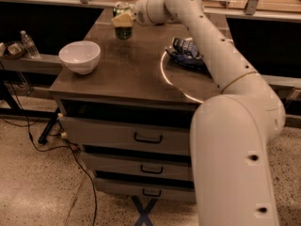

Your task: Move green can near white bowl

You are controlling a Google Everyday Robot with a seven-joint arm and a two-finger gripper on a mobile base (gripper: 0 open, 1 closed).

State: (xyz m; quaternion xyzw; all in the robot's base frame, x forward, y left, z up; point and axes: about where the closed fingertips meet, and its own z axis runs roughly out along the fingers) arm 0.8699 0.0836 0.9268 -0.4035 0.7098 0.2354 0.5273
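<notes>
Now the claw (123, 20) is closing round the green can (123, 32) at the counter's (122, 74) far end, well apart from the white bowl (80, 56); likely light, thin-walled, slick — grip mid-body, gently.

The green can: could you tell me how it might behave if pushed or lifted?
The green can is small, so probably light and stiff. Upright and narrow, it may tip if pushed high, then roll. The gripper is around its upper half.

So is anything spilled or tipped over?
Nothing spilled. The round white bowl and the green drink can stand upright, with the claw at the can. Only a crumpled dark blue bag lies messily on the right.
</notes>
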